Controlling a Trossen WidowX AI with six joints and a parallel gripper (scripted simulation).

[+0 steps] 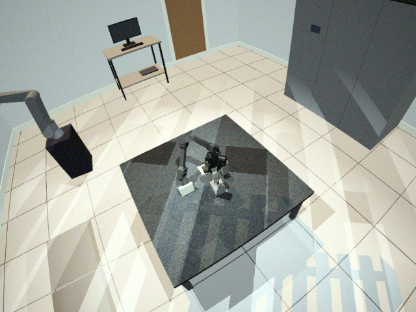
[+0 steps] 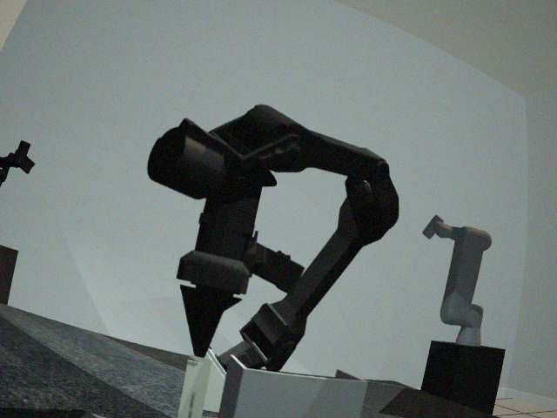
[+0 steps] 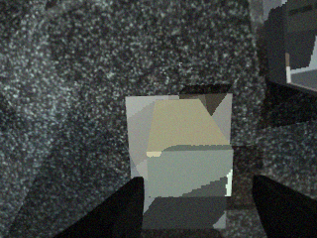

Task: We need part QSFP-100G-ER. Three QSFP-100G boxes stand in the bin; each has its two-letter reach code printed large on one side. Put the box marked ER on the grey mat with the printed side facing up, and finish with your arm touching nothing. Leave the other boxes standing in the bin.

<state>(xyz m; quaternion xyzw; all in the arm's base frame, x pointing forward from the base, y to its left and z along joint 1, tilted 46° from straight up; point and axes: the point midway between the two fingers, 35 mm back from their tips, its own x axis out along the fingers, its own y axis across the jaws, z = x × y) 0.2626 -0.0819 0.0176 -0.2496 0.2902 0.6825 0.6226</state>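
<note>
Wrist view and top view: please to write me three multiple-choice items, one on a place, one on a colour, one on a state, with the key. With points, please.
1. In the wrist view, the nearest pale box (image 1: 216, 175) (image 2: 194, 387) (image 3: 190, 171) shows:
A) inside the bin
B) between the tool's (image 1: 216, 173) (image 2: 200, 355) (image 3: 199, 178) fingers
C) at the top left corner

2. The door (image 1: 186, 30) is:
A) brown
B) red
C) white

3. The tool is:
A) shut on the box
B) shut on nothing
C) open

Key:
1 B: a black finger appears at each side of it.
2 A: its panel shows brown within a pale frame.
3 C: the fingers stand wider apart than the box.
</note>
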